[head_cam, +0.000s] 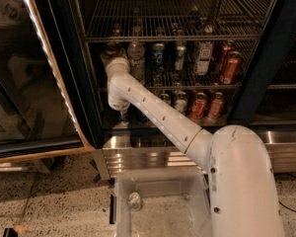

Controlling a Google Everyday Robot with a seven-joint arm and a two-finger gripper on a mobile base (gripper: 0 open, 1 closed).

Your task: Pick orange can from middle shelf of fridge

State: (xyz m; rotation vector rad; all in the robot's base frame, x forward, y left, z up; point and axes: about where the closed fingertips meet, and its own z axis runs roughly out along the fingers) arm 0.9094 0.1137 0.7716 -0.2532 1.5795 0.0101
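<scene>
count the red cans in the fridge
4 red cans: two at the right end of the middle shelf, two below it. The arm may hide others; the gripper is at the shelf's left end.

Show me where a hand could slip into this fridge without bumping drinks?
The top wire rack looks bare. The middle shelf is packed from the pincer at its left end to the red-orange cans; more cans crowd beneath it.
</scene>
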